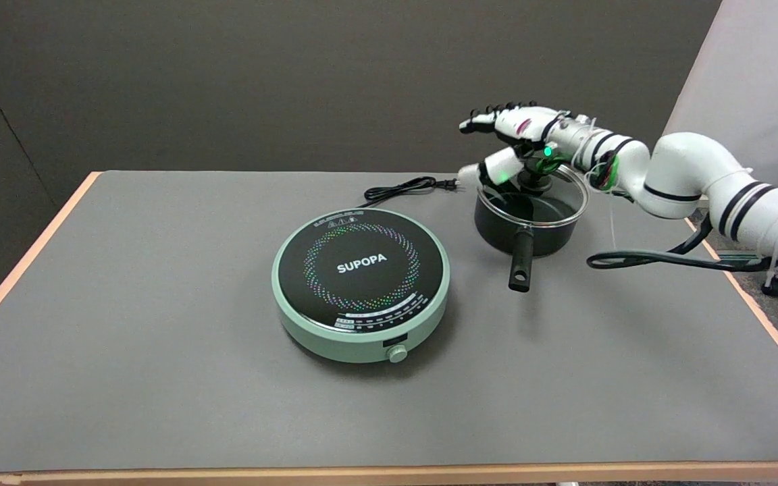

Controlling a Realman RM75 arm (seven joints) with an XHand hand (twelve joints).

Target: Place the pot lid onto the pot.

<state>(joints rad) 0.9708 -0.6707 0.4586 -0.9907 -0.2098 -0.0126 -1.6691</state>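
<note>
A black pot (551, 237) stands right of the table's middle, its long handle (521, 263) pointing toward the near edge. The glass lid (568, 192) lies over the pot's mouth, its far rim seeming a little raised. The lid's black knob (535, 178) sticks up under my right hand (521, 135). The hand is directly above the knob with its fingers stretched out to the left. Its thumb (500, 166) hangs down beside the knob on the left. I see no finger closed around the knob.
A round green induction cooker (360, 280) with a black top sits at the table's centre, left of the pot. Its black power cord (406, 189) lies coiled behind it. A dark cable (652, 260) from my right arm loops on the table right of the pot.
</note>
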